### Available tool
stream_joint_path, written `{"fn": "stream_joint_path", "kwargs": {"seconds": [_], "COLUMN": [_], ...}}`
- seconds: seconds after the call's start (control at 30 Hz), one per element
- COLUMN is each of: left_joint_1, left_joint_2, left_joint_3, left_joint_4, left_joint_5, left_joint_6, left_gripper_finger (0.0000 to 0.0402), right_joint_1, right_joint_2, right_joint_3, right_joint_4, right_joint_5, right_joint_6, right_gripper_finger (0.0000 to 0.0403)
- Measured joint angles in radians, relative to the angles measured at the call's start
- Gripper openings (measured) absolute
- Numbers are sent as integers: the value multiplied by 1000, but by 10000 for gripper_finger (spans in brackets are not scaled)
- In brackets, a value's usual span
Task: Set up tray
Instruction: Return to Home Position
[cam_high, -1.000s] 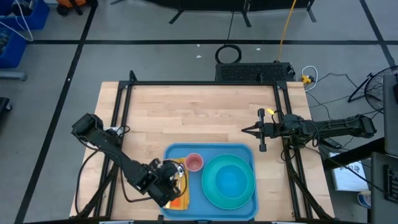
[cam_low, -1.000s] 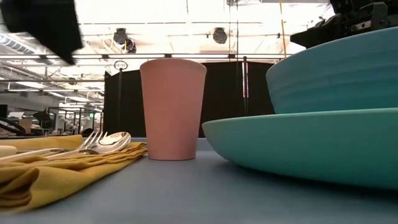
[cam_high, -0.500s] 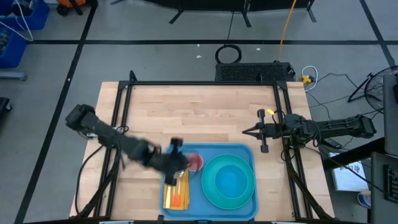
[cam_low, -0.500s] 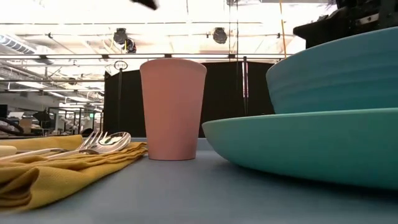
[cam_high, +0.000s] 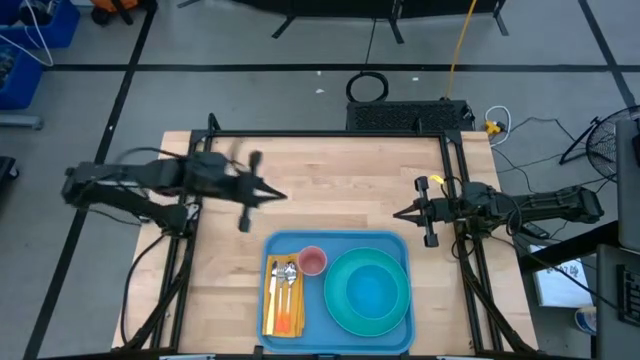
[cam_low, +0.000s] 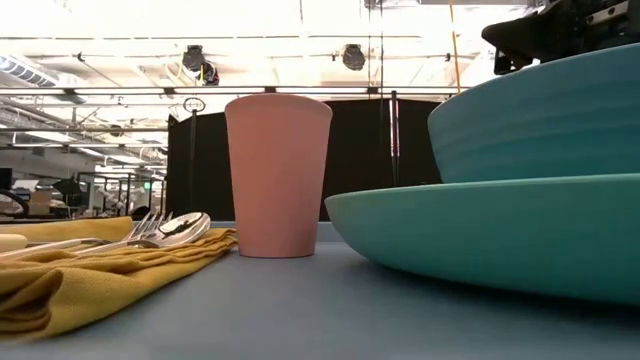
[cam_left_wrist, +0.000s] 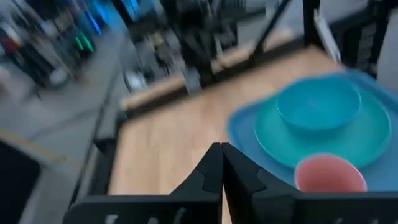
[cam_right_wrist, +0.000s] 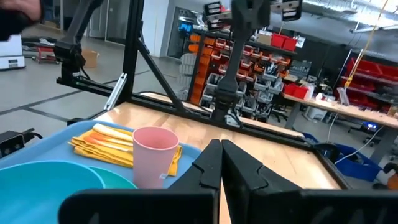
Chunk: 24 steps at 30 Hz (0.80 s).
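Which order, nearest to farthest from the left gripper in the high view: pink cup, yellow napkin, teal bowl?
1. pink cup, near the far edge of the tray, closest to the left gripper.
2. yellow napkin, along the tray's left side.
3. teal bowl, on the tray's right half.

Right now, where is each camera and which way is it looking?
High: above the table, looking straight down; both arms show.
Low: at tray height, looking level past pink cup and teal plate; right arm top right.
Left wrist: on left arm, facing the tray over shut left fingers.
Right wrist: on right arm, facing the napkin over shut right fingers.
All share the pink cup.
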Motion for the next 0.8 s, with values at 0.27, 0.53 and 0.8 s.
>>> {"fn": "stream_joint_path", "kwargs": {"seconds": [0.27,0.53,0.8], "left_joint_1": [188,229,142], "left_joint_2": [-342,-468,-669], "left_joint_3": [-482,-698,-867], "left_joint_4": [357,524,599], "left_joint_5": [63,119,133], "left_joint_6": [-81,-247,-176], "left_gripper_finger": [1,1,1], "right_joint_1": [0,0,0], "right_joint_2": [-9,-8,-38], "right_joint_3": [0,0,-46], "right_joint_4": [-17,-8,15], "right_joint_5": [-2,4,71], "right_joint_6": [57,104,130], "right_gripper_finger": [0,0,0]}}
